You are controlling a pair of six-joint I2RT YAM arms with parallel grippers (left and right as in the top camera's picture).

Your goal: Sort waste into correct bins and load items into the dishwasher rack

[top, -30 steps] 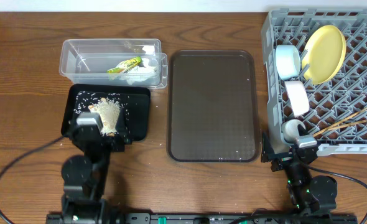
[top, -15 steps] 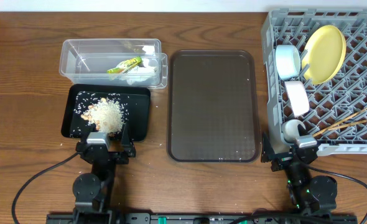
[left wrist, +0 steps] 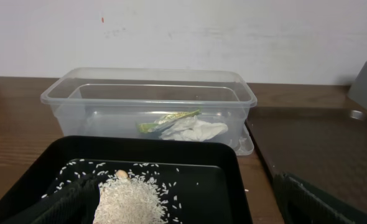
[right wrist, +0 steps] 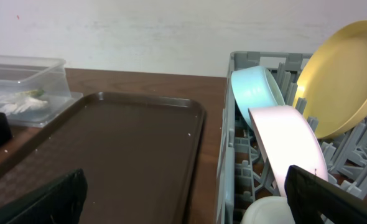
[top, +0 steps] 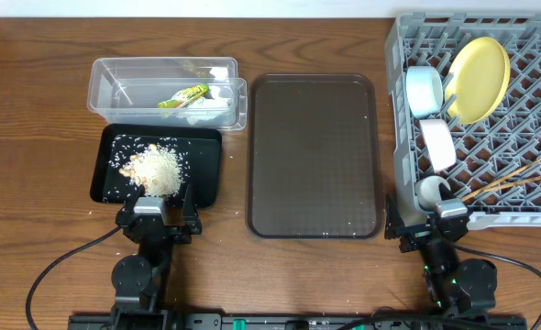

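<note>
The black tray (top: 206,151) holds a pile of rice scraps (top: 157,167). The clear tub (top: 115,78) behind it holds the green-and-orange wrapper (top: 184,94) and crumpled white paper (top: 200,114). My left gripper (top: 157,211) is open and empty at the tray's front edge; its wrist view shows the rice (left wrist: 130,199), black tray (left wrist: 140,144), tub (left wrist: 96,93), wrapper (left wrist: 168,120) and paper (left wrist: 196,130) ahead of the open fingers (left wrist: 183,211). The grey rack (top: 527,137) holds the yellow plate (top: 479,78), blue bowl (top: 424,89), white bowl (top: 437,144), white cup (top: 429,191) and chopsticks (top: 502,181). My right gripper (top: 433,220) is open and empty at the rack's front left corner.
A large dark brown serving tray (top: 314,156) lies between the bins and the rack, with a few rice grains on it; it also shows in the right wrist view (right wrist: 109,143). A few loose grains lie on the wood near the black tray.
My left gripper has pulled back from above the black tray toward the front edge, uncovering the rice pile. The right arm has not moved.
</note>
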